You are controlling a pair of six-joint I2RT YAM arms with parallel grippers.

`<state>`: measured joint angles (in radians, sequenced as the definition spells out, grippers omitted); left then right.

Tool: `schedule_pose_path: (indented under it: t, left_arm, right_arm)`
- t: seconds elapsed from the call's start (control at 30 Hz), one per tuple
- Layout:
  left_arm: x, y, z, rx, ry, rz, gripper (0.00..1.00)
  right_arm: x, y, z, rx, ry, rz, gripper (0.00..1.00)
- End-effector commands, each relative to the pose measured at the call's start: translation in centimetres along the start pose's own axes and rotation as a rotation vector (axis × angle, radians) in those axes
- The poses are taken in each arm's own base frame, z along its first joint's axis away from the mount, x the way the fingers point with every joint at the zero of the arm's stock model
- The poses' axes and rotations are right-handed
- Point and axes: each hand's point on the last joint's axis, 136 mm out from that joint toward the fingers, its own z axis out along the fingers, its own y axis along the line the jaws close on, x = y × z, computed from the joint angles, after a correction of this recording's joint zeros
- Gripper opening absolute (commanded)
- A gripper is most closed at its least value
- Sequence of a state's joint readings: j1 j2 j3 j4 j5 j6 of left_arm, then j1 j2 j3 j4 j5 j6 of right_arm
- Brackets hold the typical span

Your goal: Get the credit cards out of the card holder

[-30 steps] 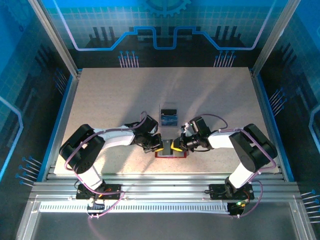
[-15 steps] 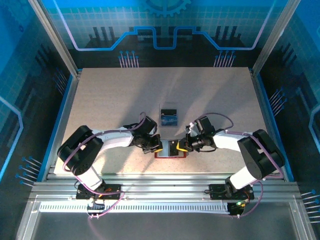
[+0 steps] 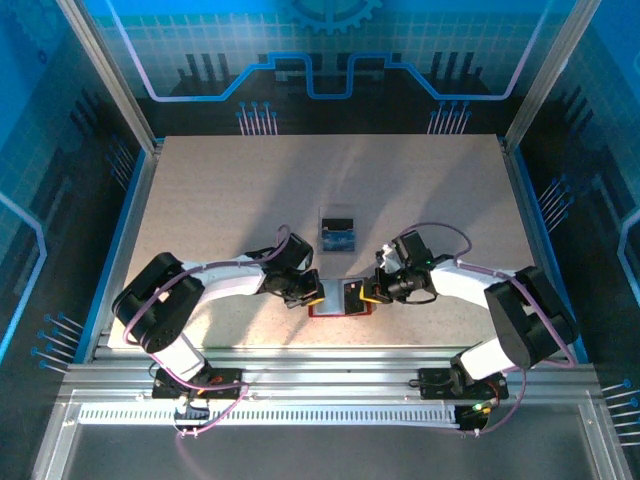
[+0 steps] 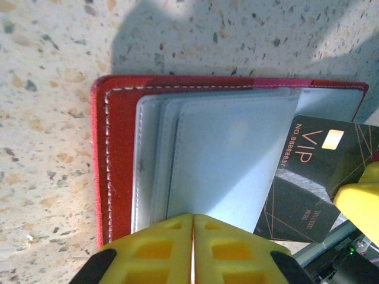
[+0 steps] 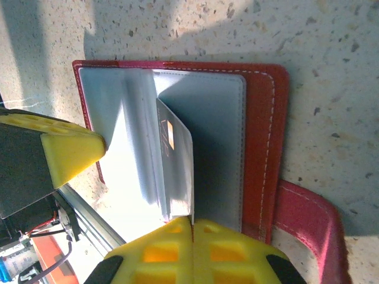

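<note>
The red card holder point(image 3: 340, 311) lies open near the table's front edge, pale grey pockets up point(image 4: 118, 148) point(image 5: 260, 130). My left gripper point(image 3: 318, 293) point(image 4: 192, 218) is shut on the edge of a pale pocket leaf at its left side. My right gripper point(image 3: 366, 293) point(image 5: 192, 222) is shut on a black credit card point(image 4: 314, 171) point(image 5: 177, 171) marked VIP, which sticks partly out of a pocket toward the right. A black card point(image 3: 338, 220) and a blue card point(image 3: 338, 240) lie together on the table just behind the holder.
The holder's red tab point(image 5: 308, 219) lies flat on the table at its right. The speckled beige table point(image 3: 250, 200) stretches behind and to both sides. Metal rails point(image 3: 320, 385) run along the front, a little in front of the holder's near edge.
My right gripper has moved a little to the right with the black card, drawing it further out of the pocket. The left gripper has stayed on the holder.
</note>
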<state>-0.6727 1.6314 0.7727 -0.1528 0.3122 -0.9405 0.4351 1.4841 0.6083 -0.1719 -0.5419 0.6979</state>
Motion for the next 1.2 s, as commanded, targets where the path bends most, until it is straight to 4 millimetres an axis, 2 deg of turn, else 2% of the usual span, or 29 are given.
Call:
schedule_pose_path:
  t: [0.0,0.13,0.4,0.5,0.67,0.9,1.17]
  left_arm:
    - [0.6,1.6,-0.4,-0.057,-0.007,-0.02,0.12]
    - [0.1,0.9,-1.4,-0.046,-0.039,-0.008,0.17]
    - [-0.4,0.8,-2.8,-0.039,-0.088,0.001,0.18]
    - [-0.7,1.1,-3.2,-0.04,-0.102,-0.007,0.18]
    - [-1.4,1.0,-4.9,-0.023,-0.159,-0.006,0.18]
    - [-2.3,1.3,-6.9,0.0,-0.215,-0.021,0.21]
    - [-2.3,2.1,-8.6,0.02,-0.254,-0.037,0.25]
  right_arm:
    - [-0.3,0.8,0.6,0.0,0.012,-0.003,0.04]
    - [-0.2,1.6,1.2,-0.014,0.02,-0.009,0.03]
    - [0.0,2.2,1.6,-0.016,0.027,-0.018,0.03]
    - [-0.4,2.4,0.9,0.008,0.002,-0.038,0.03]
    - [-1.0,3.2,-1.2,0.077,-0.023,-0.123,0.0]
    - [-2.7,5.0,-4.0,0.191,-0.016,-0.357,0.0]
    - [-6.6,6.8,-6.3,0.377,-0.035,-0.747,0.0]
